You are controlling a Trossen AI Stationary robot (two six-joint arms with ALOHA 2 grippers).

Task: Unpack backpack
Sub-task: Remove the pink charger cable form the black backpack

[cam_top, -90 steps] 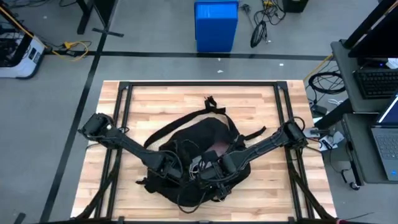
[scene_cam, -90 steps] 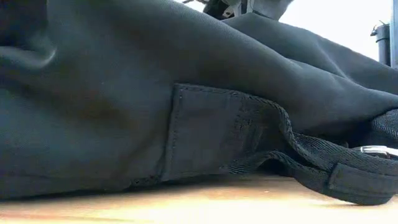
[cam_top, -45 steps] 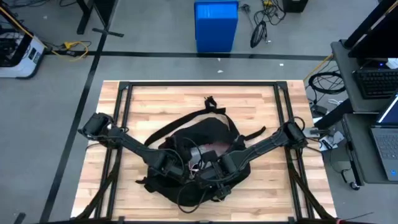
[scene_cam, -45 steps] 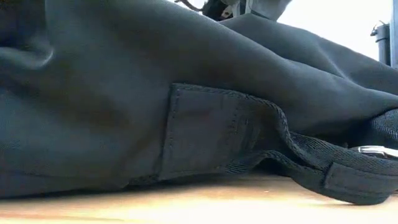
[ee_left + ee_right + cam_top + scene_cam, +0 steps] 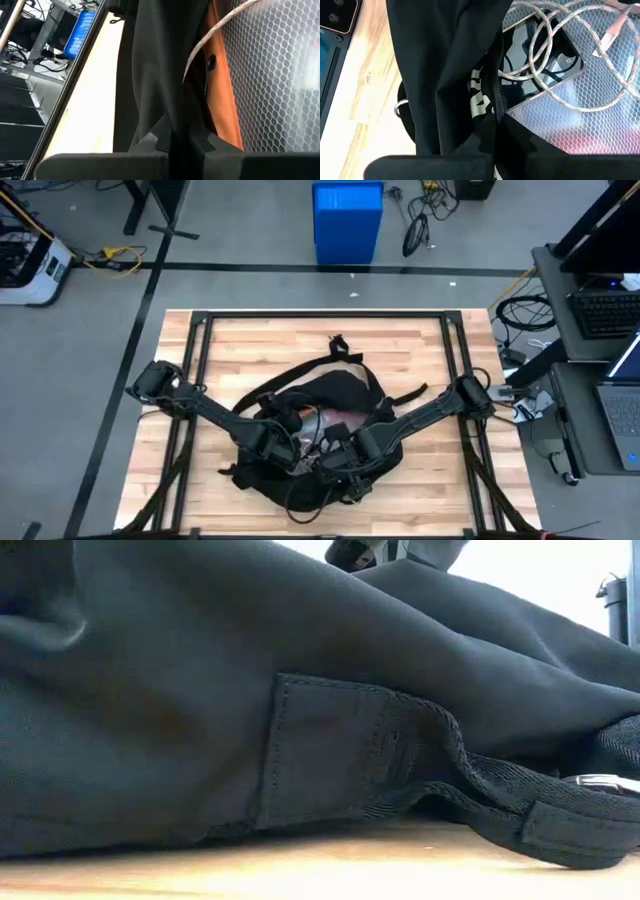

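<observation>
The black backpack [image 5: 330,395] lies on its back in the middle of the wooden table [image 5: 400,350] with its opening spread. It fills the low view, where a strap [image 5: 520,805] rests on the wood. Inside show a mesh pocket [image 5: 580,115], a coiled pale cable [image 5: 545,55], a dark flat device [image 5: 540,47] and orange lining [image 5: 225,100]. My left gripper [image 5: 285,442] is shut on the left side of the opening. My right gripper [image 5: 335,457] is shut on the edge nearer the table's front. My left gripper pinches the black fabric edge of the opening [image 5: 172,117] between its two fingers; one layer or several, I cannot tell. The fabric runs up from the fingers in a raised fold, beside the orange lining. My right gripper pinches the opening's black edge that bears white lettering [image 5: 481,102] between its two fingers. The fabric stands up out of the fingers as a fold next to the mesh pocket.
A black frame [image 5: 320,317] runs around the tabletop. Bare wood lies toward the far edge and along both sides of the backpack. On the floor beyond the far edge stands a blue box [image 5: 347,220]. A desk with a laptop [image 5: 620,410] is at the right.
My left gripper has shut and taken hold of the opening's edge, shifting slightly toward the table's right. The opening has spread, and more of the light inside shows in the high view. My right gripper has kept its hold.
</observation>
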